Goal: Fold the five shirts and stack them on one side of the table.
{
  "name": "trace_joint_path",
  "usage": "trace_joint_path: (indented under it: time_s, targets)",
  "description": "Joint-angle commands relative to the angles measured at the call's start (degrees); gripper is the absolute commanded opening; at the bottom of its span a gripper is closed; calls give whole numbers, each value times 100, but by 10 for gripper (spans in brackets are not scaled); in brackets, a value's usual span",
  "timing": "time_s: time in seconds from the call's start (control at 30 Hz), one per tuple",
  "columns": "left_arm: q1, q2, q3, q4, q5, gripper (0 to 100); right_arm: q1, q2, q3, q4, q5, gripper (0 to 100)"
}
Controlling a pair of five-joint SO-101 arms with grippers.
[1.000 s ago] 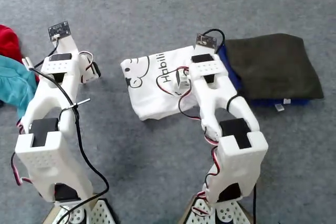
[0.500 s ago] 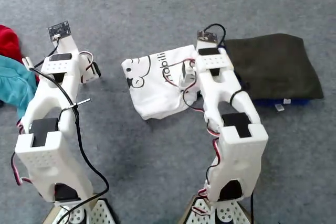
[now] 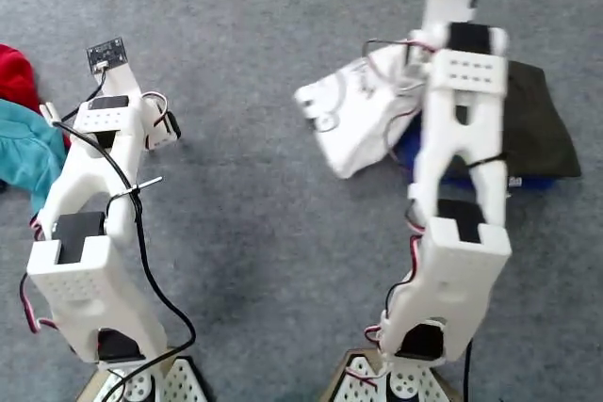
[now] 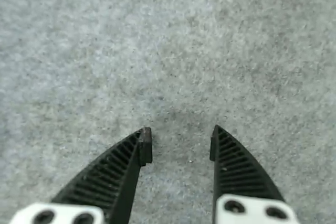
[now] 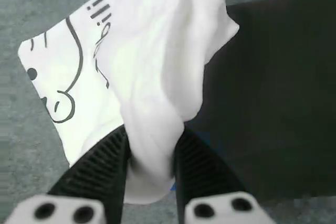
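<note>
Five shirts in all. My right hand (image 5: 152, 132) is clamped tight on a bunched fold of the white shirt (image 3: 353, 120), which hangs at about 1 o'clock and seems lifted off the grey surface (image 3: 245, 233). It carries black line drawing and lettering. At 2 o'clock a folded dark olive shirt (image 3: 542, 120) lies on a blue shirt (image 3: 539, 179), where there looks to be a small white tag (image 3: 513, 182). At 9 o'clock a red shirt (image 3: 11, 72) and a teal shirt (image 3: 24, 152) lie rumpled together. My left hand (image 4: 180, 140) is partly open with nothing in it, over bare felt.
</note>
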State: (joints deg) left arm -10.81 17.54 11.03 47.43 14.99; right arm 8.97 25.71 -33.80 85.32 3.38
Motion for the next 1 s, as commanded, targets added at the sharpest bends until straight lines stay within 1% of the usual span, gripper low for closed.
trace_joint_path:
  time_s: [0.0, 0.23, 0.4, 0.5, 0.6, 0.8, 0.83, 0.87, 0.9, 0.97]
  targets:
    - [-57, -44, -251, 35, -44, 199, 624, -40, -629, 53, 360, 15]
    - [-57, -44, -242, 35, -44, 199, 1697, -40, -1024, 0, 941, 15]
    - [-40, -44, -233, 35, -44, 199, 2198, -31, -989, -9, 1029, 15]
    - [-31, -44, -233, 35, -44, 199, 2488, 84, -971, -202, 1029, 15]
    - [-40, -44, -233, 35, -44, 199, 2637, 356, -989, -229, 1029, 15]
    - [-48, -44, -233, 35, -44, 201, 2655, 673, -998, -273, 1029, 20]
    - [-57, -44, -233, 35, -44, 202, 2655, 716, -998, -273, 1029, 40]
    - [-57, -44, -233, 35, -44, 202, 2655, 752, -998, -229, 1029, 83]
    - [-57, -44, -233, 35, -44, 202, 2664, 760, -980, -176, 1029, 143]
    - [-84, -88, -233, 44, 9, 201, 2725, 734, -1007, 9, 1020, 296]
